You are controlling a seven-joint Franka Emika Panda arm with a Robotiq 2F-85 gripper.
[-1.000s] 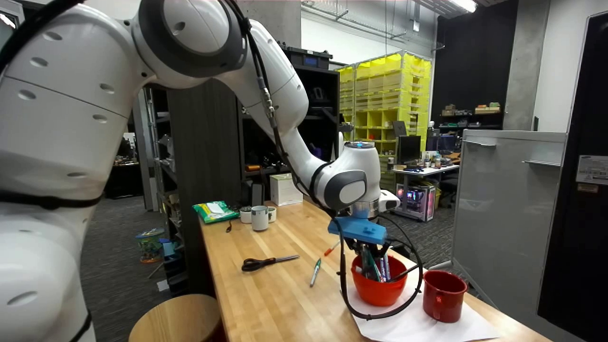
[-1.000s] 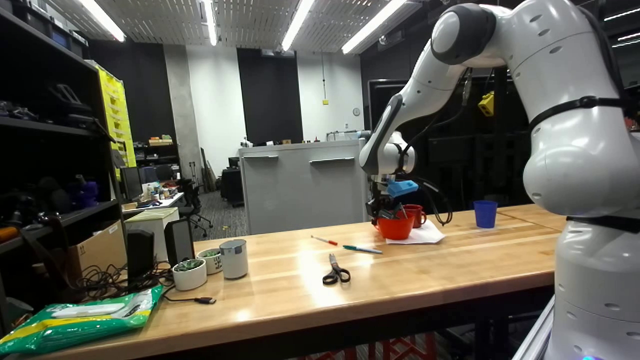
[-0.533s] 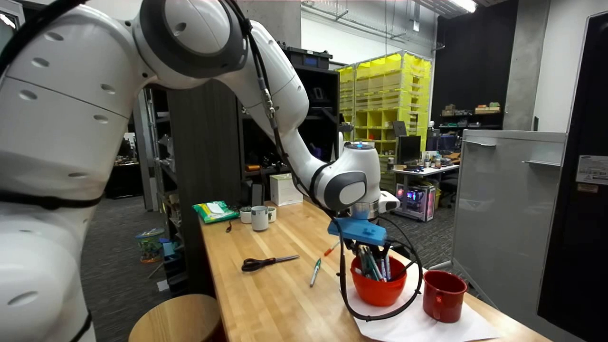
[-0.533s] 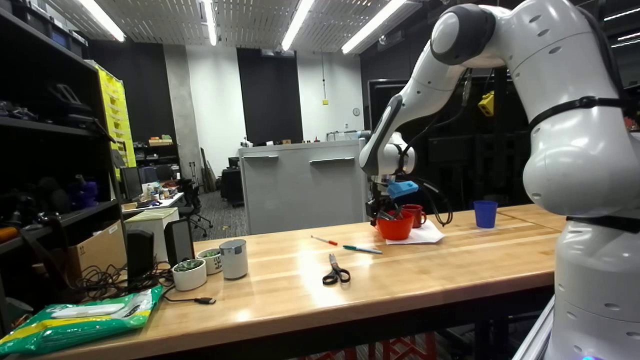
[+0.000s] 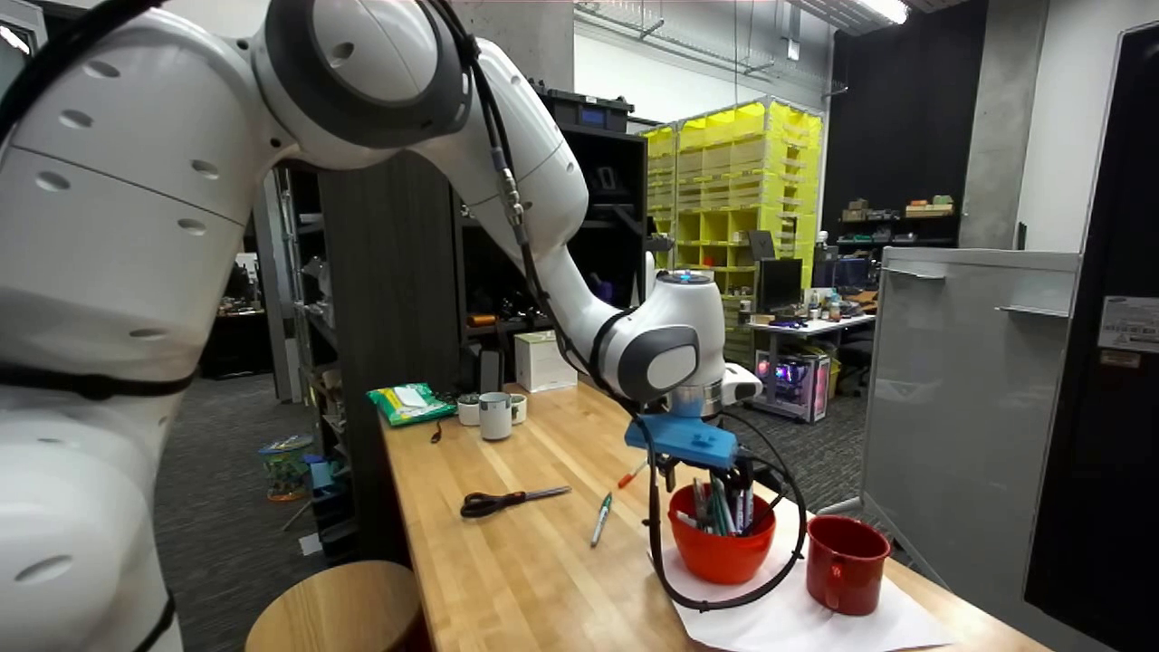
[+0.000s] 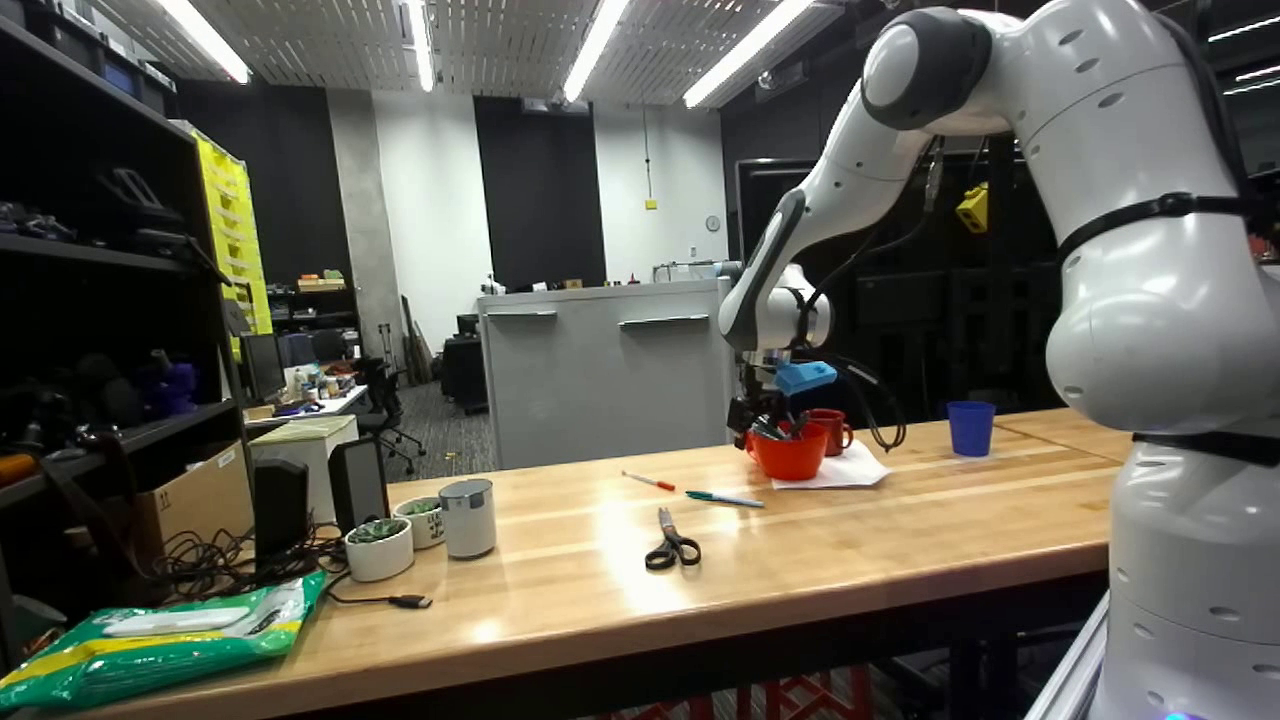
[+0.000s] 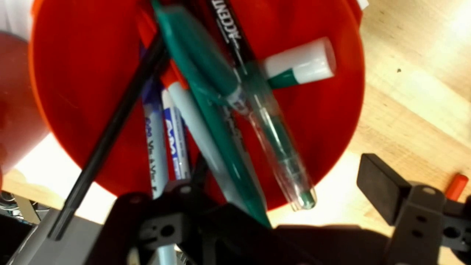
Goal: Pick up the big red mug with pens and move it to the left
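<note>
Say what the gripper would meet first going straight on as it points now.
Most likely the pens jutting from the big mug: the gripper points down, its jaws open, one side seemingly over the pens, the other outside the big mug. The exact gap is hard to judge.

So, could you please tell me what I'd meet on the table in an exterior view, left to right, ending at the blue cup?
Green packet, nearer plant pot, grey-white cylinder, scissors, big red mug, blue cup.
</note>
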